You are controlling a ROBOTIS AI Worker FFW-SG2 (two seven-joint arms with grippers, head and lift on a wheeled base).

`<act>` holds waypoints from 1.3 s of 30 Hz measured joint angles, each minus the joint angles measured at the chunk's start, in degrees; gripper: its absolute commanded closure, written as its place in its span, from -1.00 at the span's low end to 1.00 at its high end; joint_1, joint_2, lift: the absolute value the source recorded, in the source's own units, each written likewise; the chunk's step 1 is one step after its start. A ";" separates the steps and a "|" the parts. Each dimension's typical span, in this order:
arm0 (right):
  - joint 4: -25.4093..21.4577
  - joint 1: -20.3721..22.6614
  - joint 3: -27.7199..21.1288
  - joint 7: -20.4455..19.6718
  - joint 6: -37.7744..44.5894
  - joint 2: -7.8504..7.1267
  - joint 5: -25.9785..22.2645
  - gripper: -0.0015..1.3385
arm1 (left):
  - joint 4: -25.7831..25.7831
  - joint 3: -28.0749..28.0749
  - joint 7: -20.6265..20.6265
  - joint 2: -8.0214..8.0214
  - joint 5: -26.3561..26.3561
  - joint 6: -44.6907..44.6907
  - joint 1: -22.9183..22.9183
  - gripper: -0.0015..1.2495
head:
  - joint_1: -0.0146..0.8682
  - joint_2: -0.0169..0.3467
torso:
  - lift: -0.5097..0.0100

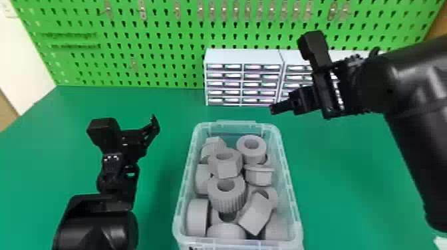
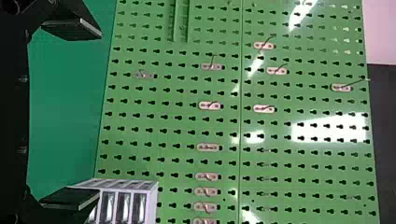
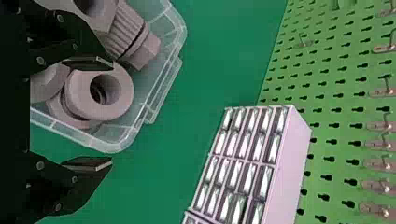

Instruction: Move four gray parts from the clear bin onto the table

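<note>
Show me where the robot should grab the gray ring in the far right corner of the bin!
Probably by its outer edge, from straight above. The gray ring has its hole facing up and nothing on top of it. Its round side gives two fingers opposite places to squeeze, while the bin's walls would get in the way from the side.

Matte gray chunky parts (image 1: 226,196), some ribbed, lie jumbled at mixed angles inside the translucent clear bin (image 1: 289,186).
</note>
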 measured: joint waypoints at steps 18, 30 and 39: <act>14.45 -5.88 8.23 12.53 -6.29 2.73 10.75 -0.22 | 0.09 -1.02 0.00 0.00 0.71 0.32 -0.51 -0.84 | 0.60 -0.51 | 0.76; 20.18 -6.52 11.14 12.69 -10.48 3.38 8.45 -0.29 | 0.18 -1.26 0.00 0.00 0.88 0.38 -0.63 -0.84 | 0.60 -0.51 | 0.76; 23.62 -7.12 14.61 12.67 -13.46 3.88 6.85 -0.30 | 0.28 -1.37 0.00 0.00 0.92 0.38 -0.79 -0.84 | 0.60 -0.51 | 0.76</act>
